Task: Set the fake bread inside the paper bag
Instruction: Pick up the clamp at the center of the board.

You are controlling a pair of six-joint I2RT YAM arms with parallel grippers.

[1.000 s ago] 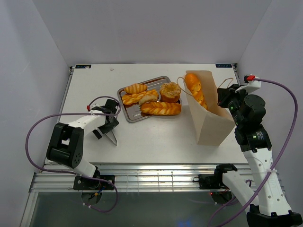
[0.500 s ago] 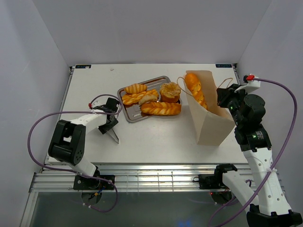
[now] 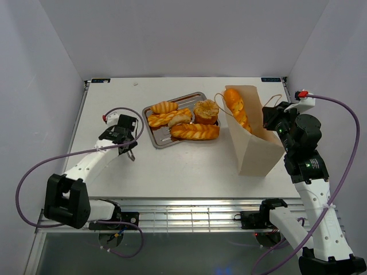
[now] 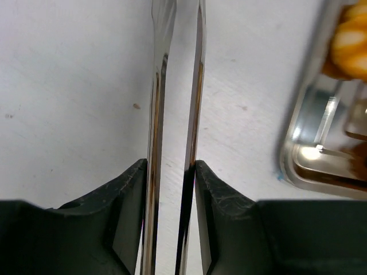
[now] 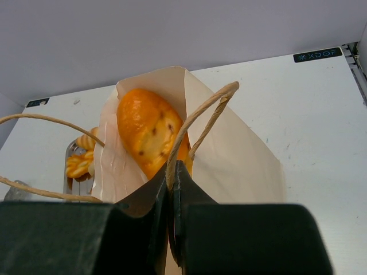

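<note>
Step in hand, as judged: taking up the tool for the next transfer.

The paper bag (image 3: 252, 137) is standing at 3 o'clock on the table, mouth open. The right gripper (image 5: 172, 170) is pinching its near rim and one string handle, fingers pressed together. One baguette (image 3: 235, 106) is leaning inside.

The metal tray (image 3: 162, 136) is sitting at the bag's 9 o'clock, just beside it. It is carrying a long twisted loaf (image 3: 195, 132), a round bun (image 3: 206, 109), a second twisted loaf (image 3: 166, 118) and a small roll (image 3: 164, 106).

At the tray's 9 o'clock, the left gripper (image 4: 170, 172) is clamping the metal tongs (image 4: 156, 126), fingers touching both arms.

The next move calls for swinging the tongs toward 3 o'clock over a loaf, easing the squeeze so the tips spread.
</note>
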